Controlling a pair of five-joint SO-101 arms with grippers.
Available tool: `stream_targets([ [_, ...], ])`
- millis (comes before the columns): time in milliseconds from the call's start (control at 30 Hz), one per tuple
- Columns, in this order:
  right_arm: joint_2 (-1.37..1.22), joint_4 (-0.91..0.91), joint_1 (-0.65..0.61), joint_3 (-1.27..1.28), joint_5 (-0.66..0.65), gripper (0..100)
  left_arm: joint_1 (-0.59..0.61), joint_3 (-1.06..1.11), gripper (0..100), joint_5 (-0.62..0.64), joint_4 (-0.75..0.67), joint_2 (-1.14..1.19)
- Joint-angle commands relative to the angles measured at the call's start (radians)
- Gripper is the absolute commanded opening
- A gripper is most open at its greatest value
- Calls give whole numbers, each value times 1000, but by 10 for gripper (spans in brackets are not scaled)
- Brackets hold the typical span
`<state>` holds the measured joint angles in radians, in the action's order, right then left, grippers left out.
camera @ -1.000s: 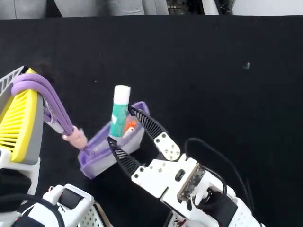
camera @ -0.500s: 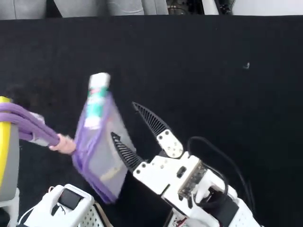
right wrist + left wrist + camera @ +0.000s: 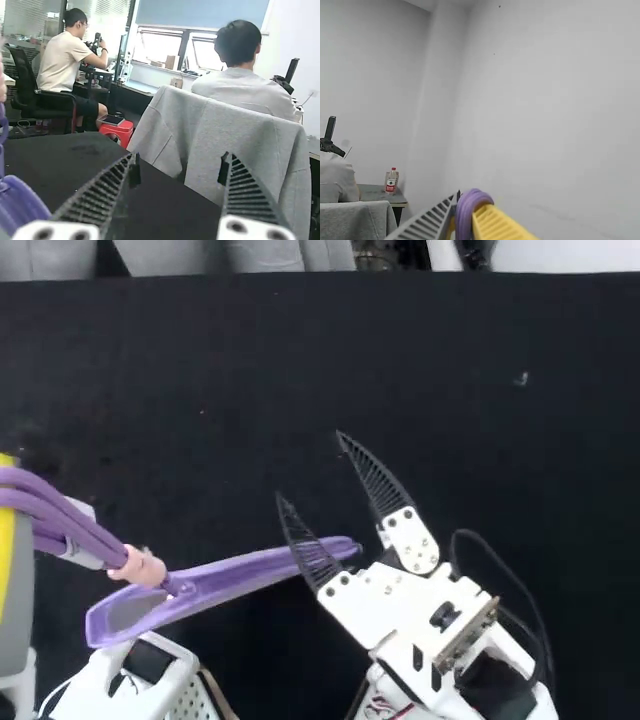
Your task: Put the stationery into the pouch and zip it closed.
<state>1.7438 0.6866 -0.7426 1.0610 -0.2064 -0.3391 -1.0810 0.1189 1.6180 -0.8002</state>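
The purple pouch (image 3: pixel 230 576) hangs above the black table (image 3: pixel 450 360), seen edge-on and lying nearly flat. A pink zip pull (image 3: pixel 140 566) joins it to purple straps (image 3: pixel 45 508) that run into my left gripper (image 3: pixel 6 540) at the left edge. In the left wrist view the strap (image 3: pixel 469 202) sits between the grey and yellow fingers of that gripper (image 3: pixel 465 220), which is shut on it. My right gripper (image 3: pixel 310 468) stands open at the pouch's right end, one black finger (image 3: pixel 305 545) crossing it. A purple corner of the pouch (image 3: pixel 15 207) shows beside the open right gripper (image 3: pixel 179 160).
A white arm base with a gridded part (image 3: pixel 150 680) sits at the near left under the pouch. The right arm's white body and black cable (image 3: pixel 500 570) fill the near right. A grey cloth (image 3: pixel 200 255) hangs past the table's far edge.
The pouch turned at the left gripper, and it now lies edge-on. The glue stick that stuck out of it is out of sight. The right gripper drew back to the right.
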Motion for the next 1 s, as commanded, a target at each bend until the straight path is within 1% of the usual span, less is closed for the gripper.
stream_targets([
  [0,-16,31,40,-84,-9,258,2,24,29,9,-12,14],
  [300,-15,104,98,-97,-11,258,2,309,29,9,-130,0],
  [467,-16,146,100,-105,-12,258,2,437,29,9,-175,2],
  [533,-15,149,100,-113,-37,258,2,504,29,6,-252,3],
  [667,-13,143,95,-165,-54,258,2,680,29,2,-505,2],
  [767,-15,137,95,-234,-52,258,1,806,29,2,-644,2],
  [867,-15,75,95,-263,-52,258,1,877,29,2,-732,5],
  [967,-16,-5,95,-242,-52,258,-24,889,29,8,-764,9],
])
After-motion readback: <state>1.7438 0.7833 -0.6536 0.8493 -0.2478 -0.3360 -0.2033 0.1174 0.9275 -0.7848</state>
